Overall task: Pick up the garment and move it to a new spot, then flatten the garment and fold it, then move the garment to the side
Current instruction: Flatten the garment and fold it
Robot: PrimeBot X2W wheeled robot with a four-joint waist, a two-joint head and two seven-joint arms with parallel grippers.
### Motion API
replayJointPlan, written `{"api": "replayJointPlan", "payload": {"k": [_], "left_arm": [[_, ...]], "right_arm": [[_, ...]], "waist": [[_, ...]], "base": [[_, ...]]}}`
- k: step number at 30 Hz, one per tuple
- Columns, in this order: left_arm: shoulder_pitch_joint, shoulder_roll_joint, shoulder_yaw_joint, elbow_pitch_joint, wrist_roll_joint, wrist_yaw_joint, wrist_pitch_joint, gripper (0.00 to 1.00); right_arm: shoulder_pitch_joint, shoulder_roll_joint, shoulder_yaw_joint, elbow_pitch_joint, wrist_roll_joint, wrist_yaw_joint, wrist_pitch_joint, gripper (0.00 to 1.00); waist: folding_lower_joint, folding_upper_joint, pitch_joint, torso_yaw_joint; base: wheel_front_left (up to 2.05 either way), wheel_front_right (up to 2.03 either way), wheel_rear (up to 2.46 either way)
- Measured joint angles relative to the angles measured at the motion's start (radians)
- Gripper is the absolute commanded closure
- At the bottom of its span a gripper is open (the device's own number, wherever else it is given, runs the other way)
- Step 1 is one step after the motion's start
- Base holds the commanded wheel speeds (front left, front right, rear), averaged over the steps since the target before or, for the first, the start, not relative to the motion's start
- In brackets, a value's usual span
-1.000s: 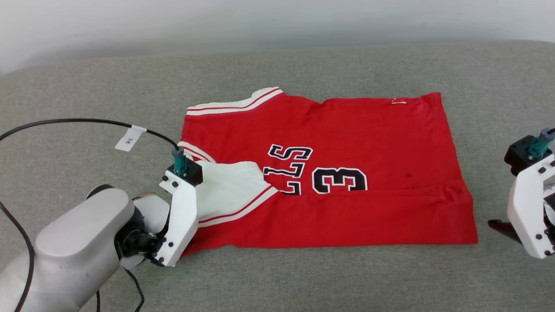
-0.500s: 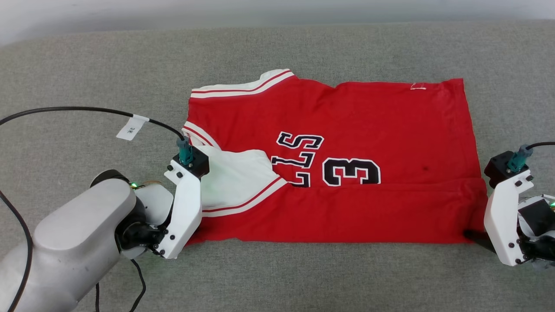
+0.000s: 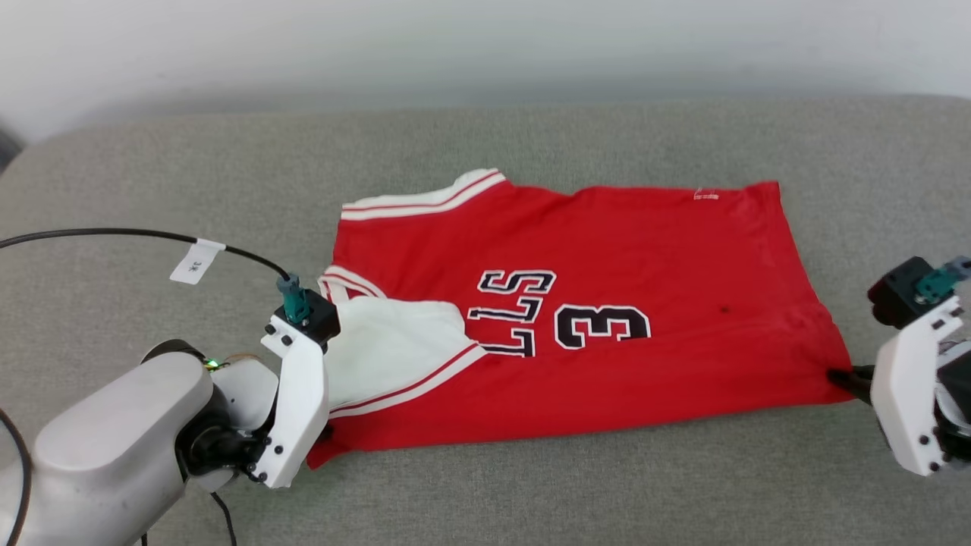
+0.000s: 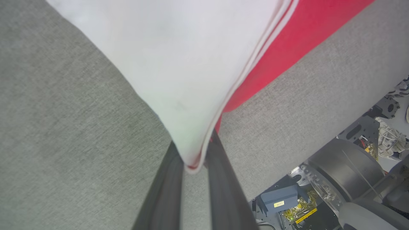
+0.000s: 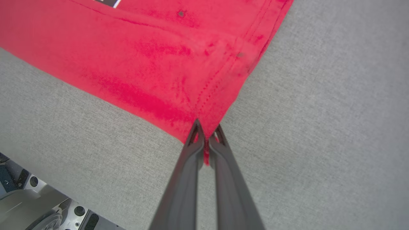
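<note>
Red jersey-style T-shirt, white sleeves (image 3: 630, 250), flat on grey woven cushion (image 3: 531, 485), long axis left-right. Left gripper (image 4: 194, 158) clamps near-left corner at sleeve; right gripper (image 5: 207, 134) pinches near-right hem corner. Shirt body lies far of both grips.

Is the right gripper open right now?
No, the right gripper is pinched shut on the red corner of the shirt.

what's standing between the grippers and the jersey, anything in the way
Nothing visible. The left gripper is shut on the garment at its near corner by the white sleeve, and the right gripper is shut on its near hem corner, both touching cloth directly.
</note>
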Motion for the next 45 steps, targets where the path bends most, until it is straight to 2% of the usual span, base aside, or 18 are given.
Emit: {"api": "replayJointPlan", "payload": {"k": [8,14,17,21,28,29,30,31,32,35,42,45], "left_arm": [[0.059,0.081,-0.011,-0.115,-0.039,0.0,-0.01,1.0],[0.147,0.135,-0.046,-0.218,-0.05,0.033,-0.001,1.0],[0.191,0.141,-0.058,-0.235,-0.056,0.057,-0.012,1.0],[0.229,0.128,-0.067,-0.213,-0.058,0.078,-0.035,1.0],[0.246,0.094,-0.074,-0.146,-0.057,0.069,-0.061,1.0],[0.246,0.092,-0.075,-0.141,-0.054,0.066,-0.064,0.86],[0.246,0.091,-0.077,-0.139,-0.044,0.062,-0.076,0.0],[0.25,0.089,-0.077,-0.137,-0.041,0.058,-0.087,0.0],[0.256,0.087,-0.078,-0.138,-0.04,0.052,-0.099,0.0],[0.261,0.102,-0.072,-0.151,-0.032,0.046,-0.131,0.0],[0.226,0.217,0.01,-0.262,-0.004,0.075,-0.222,0.0],[0.192,0.247,0.049,-0.29,0.033,0.095,-0.279,0.0]], "right_arm": [[0.145,-0.128,-0.037,-0.164,0.049,0.0,-0.022,1.0],[0.309,-0.167,-0.084,-0.206,0.064,0.001,-0.006,1.0],[0.37,-0.15,-0.104,-0.191,0.063,0.001,0.002,1.0],[0.408,-0.094,-0.115,-0.146,0.041,0.001,0.014,1.0],[0.414,0.006,-0.112,-0.042,-0.013,0.001,0.012,1.0],[0.413,0.011,-0.111,-0.034,-0.02,0.001,0.008,1.0],[0.413,0.016,-0.114,-0.027,-0.025,0.001,-0.004,1.0],[0.414,0.023,-0.115,-0.021,-0.029,0.001,-0.017,0.76],[0.416,0.025,-0.118,-0.02,-0.035,0.001,-0.03,0.0],[0.423,0.031,-0.158,-0.032,-0.057,0.0,-0.104,0.0],[0.502,0.019,-0.353,-0.143,-0.139,0.0,-0.265,0.0],[0.518,0.07,-0.476,-0.197,-0.203,0.0,-0.329,0.0]], "waist": [[0.0,0.0,-0.082,0.005],[-0.0001,0.0,-0.106,0.004],[-0.0001,0.0,-0.101,0.002],[0.0,0.0,-0.079,0.0],[0.0,0.0,-0.041,-0.003],[0.0,0.0,-0.041,-0.002],[0.0,0.0,-0.043,-0.002],[0.0,0.0,-0.045,-0.002],[-0.0001,0.0,-0.05,-0.001],[0.0,0.0,-0.071,0.003],[0.0,0.0,-0.128,0.014],[0.0,0.0,-0.136,0.011]], "base": [[0.0,0.0,0.0],[0.0,0.0,0.0],[0.0,0.0,0.0],[0.0,0.0,0.0],[0.0,0.0,0.0],[0.0,0.0,0.0],[0.0,0.0,0.0],[0.0,0.0,0.0],[0.0,0.0,0.0],[0.0,0.0,0.0],[0.0,0.0,0.0],[0.0,0.0,0.0]]}}
